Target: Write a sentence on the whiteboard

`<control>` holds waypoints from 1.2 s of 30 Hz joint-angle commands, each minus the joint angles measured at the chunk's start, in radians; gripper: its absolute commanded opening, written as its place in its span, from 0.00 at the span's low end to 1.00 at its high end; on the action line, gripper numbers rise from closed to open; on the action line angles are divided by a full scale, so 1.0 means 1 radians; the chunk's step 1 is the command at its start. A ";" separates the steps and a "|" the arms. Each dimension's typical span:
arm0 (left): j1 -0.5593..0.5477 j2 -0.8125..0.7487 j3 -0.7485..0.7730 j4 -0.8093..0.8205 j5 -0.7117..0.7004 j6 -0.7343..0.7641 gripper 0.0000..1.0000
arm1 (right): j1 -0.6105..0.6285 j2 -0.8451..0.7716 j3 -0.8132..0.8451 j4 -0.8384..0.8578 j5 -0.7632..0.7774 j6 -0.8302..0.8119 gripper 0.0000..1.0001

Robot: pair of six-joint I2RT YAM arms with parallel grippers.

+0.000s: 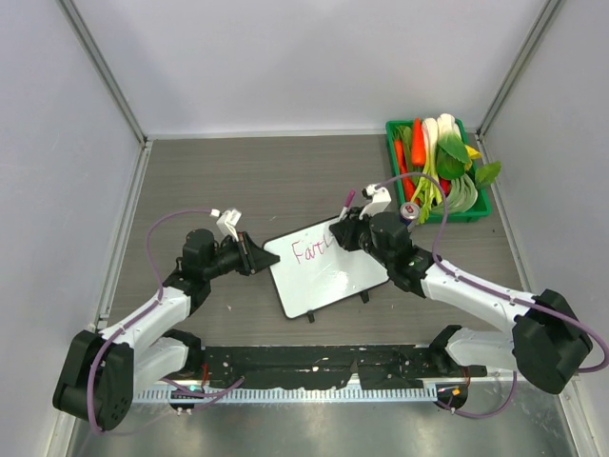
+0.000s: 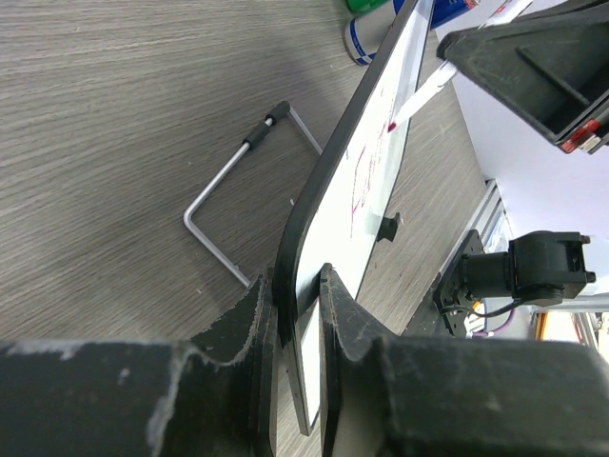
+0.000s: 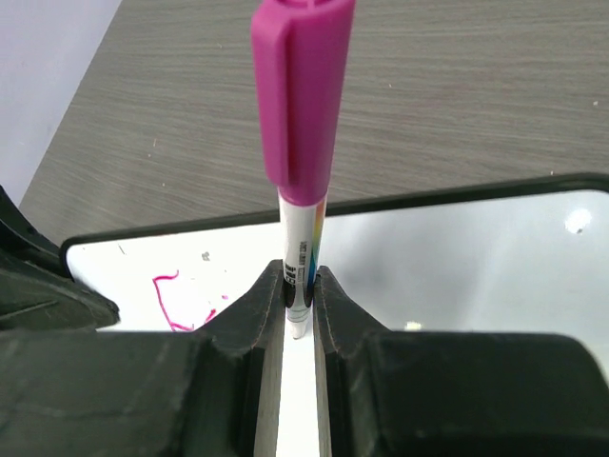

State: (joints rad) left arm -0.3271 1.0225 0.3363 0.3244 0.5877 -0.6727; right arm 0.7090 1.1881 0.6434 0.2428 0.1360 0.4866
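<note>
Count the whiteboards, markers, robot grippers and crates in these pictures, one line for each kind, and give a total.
whiteboard: 1
marker: 1
grippers: 2, the left gripper shut on the whiteboard's edge, the right gripper shut on the marker
green crate, holding vegetables: 1
Total: 5

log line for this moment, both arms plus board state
left pincer: shut on whiteboard edge | right pincer: shut on marker, tip at whiteboard | sentence: few pink letters written
</note>
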 commanded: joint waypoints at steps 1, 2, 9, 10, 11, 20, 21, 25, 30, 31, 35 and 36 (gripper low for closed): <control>0.005 0.005 -0.022 -0.045 -0.092 0.113 0.00 | -0.005 -0.021 -0.043 -0.016 -0.004 -0.011 0.01; 0.003 0.004 -0.022 -0.045 -0.092 0.113 0.00 | -0.005 -0.025 -0.048 -0.017 -0.007 -0.011 0.01; 0.005 0.004 -0.023 -0.045 -0.092 0.114 0.00 | -0.005 -0.041 -0.068 -0.007 -0.004 0.003 0.01; 0.005 0.002 -0.023 -0.045 -0.092 0.114 0.00 | -0.006 -0.042 -0.067 -0.002 -0.004 0.006 0.02; 0.002 0.001 -0.023 -0.045 -0.094 0.114 0.00 | -0.005 -0.047 -0.064 0.001 0.002 0.009 0.01; 0.005 -0.006 -0.025 -0.048 -0.097 0.114 0.00 | -0.005 -0.099 -0.059 0.078 0.024 0.006 0.02; 0.005 -0.007 -0.025 -0.048 -0.095 0.114 0.00 | -0.005 -0.097 -0.059 0.082 0.024 0.006 0.01; 0.006 -0.007 -0.025 -0.048 -0.097 0.113 0.00 | -0.003 -0.099 -0.063 0.110 0.014 0.000 0.01; 0.003 -0.009 -0.025 -0.048 -0.095 0.116 0.00 | -0.005 -0.082 -0.070 0.159 0.013 -0.008 0.02; 0.005 -0.007 -0.026 -0.048 -0.095 0.116 0.00 | -0.005 -0.081 -0.067 0.161 0.017 -0.011 0.02; 0.005 -0.007 -0.025 -0.048 -0.095 0.114 0.00 | -0.005 -0.062 -0.056 0.179 0.022 -0.017 0.01; 0.005 -0.007 -0.026 -0.048 -0.097 0.116 0.00 | -0.005 -0.056 -0.056 0.181 0.022 -0.017 0.01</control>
State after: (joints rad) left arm -0.3271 1.0157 0.3351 0.3248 0.5888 -0.6716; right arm 0.7063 1.1172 0.5732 0.3439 0.1337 0.4908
